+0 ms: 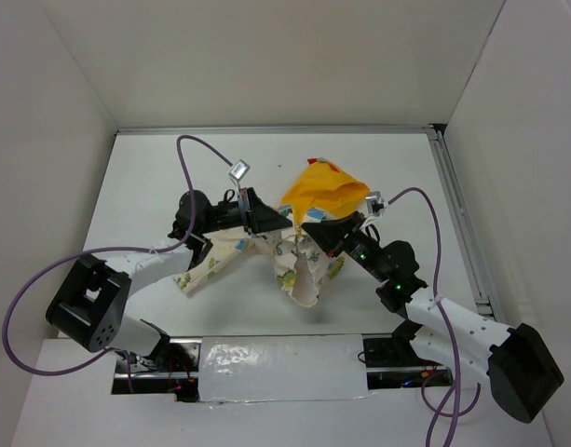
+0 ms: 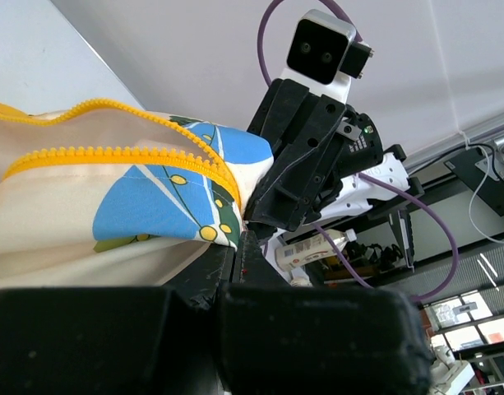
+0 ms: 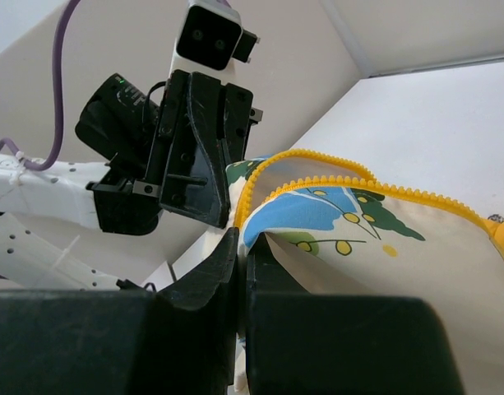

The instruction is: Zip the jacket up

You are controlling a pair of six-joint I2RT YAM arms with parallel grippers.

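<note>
The jacket is cream with blue and green prints and has an orange-yellow hood. It hangs bunched above the table between both arms. My left gripper is shut on the jacket's front edge beside the yellow zipper teeth. My right gripper is shut on the facing edge, with its zipper teeth curving above the jaws. The two grippers are close together, a few centimetres apart. The zipper slider is not visible.
The white table is walled by white panels on three sides. A metal rail runs along its right edge. Purple cables loop over both arms.
</note>
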